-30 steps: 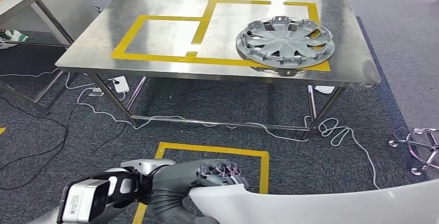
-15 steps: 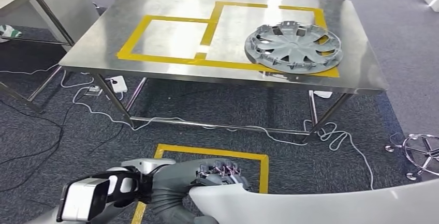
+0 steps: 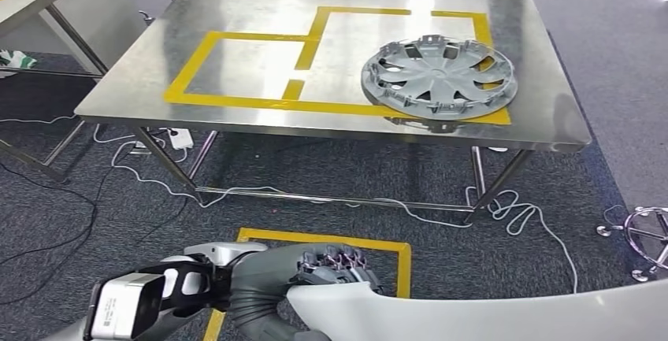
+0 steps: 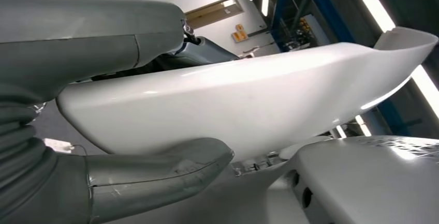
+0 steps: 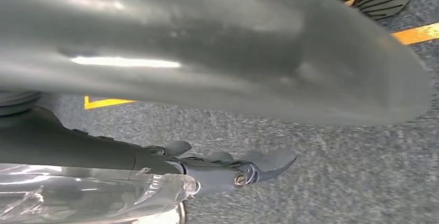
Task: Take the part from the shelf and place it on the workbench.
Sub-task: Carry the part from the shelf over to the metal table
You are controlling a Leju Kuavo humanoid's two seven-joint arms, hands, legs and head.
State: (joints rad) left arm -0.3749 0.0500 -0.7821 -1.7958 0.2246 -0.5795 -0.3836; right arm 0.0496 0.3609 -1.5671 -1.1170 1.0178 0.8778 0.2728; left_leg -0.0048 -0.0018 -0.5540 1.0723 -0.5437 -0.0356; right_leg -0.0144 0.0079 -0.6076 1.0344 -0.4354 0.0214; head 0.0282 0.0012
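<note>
carry | our left hand (image 3: 331,266) clamps the long glossy white moulded panel (image 3: 488,313) from above and below (a pinch to keep it level) | right hand (image 5: 228,169): fingers extended, grip unclear | steel workbench (image 3: 236,113) ahead; grey hubcap (image 3: 439,75) near its right edge

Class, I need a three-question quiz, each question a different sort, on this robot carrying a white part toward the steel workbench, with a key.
1. True or false: the hubcap lies on the workbench.
2. Which hand grips the white part? A left hand B a person's hand
3. Fill in: the tape on the floor is ____.

Key: 1 true; 2 A; 3 yellow
</note>
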